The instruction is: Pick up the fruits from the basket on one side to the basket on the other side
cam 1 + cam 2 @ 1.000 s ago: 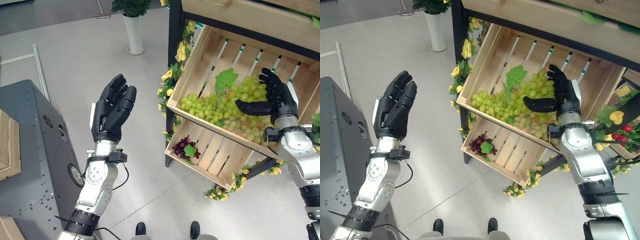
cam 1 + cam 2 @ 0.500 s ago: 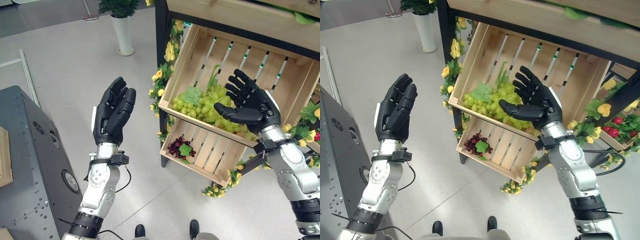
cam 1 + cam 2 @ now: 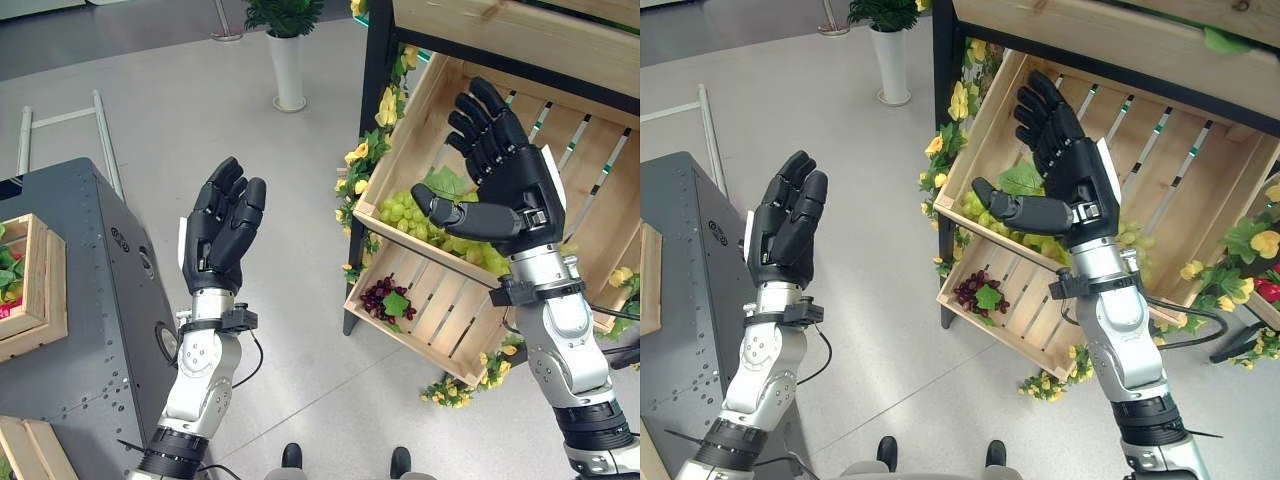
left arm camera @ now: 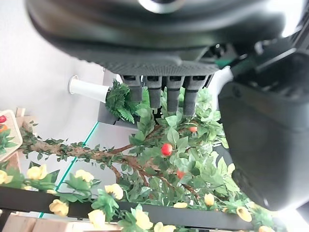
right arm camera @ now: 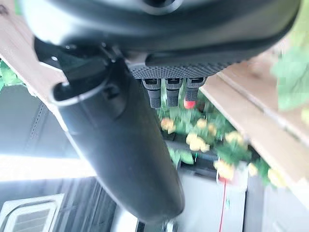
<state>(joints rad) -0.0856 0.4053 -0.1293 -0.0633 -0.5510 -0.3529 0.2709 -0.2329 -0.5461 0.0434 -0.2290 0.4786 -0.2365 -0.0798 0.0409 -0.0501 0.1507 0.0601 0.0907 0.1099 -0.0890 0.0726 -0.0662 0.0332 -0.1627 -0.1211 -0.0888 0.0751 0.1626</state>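
A heap of green grapes (image 3: 430,222) with a leaf lies in the upper tilted wooden crate (image 3: 590,200) on the stand. A bunch of dark red grapes (image 3: 383,297) sits in the lower crate (image 3: 440,315). My right hand (image 3: 505,180) is raised in front of the upper crate, fingers straight and spread, thumb out, holding nothing. My left hand (image 3: 222,235) is held up over the floor to the left of the stand, fingers straight, empty. Both wrist views show straight fingers (image 4: 164,92) and nothing held.
A grey metal cabinet (image 3: 90,330) stands at the left with a small wooden crate (image 3: 30,290) on it. Yellow flowers (image 3: 375,130) trim the stand's black post. A white planter (image 3: 288,65) stands on the floor behind. Open floor lies between cabinet and stand.
My right hand has lifted out of the green grapes and risen in front of the crate, empty. The camera has shifted. My left hand stays raised and open.
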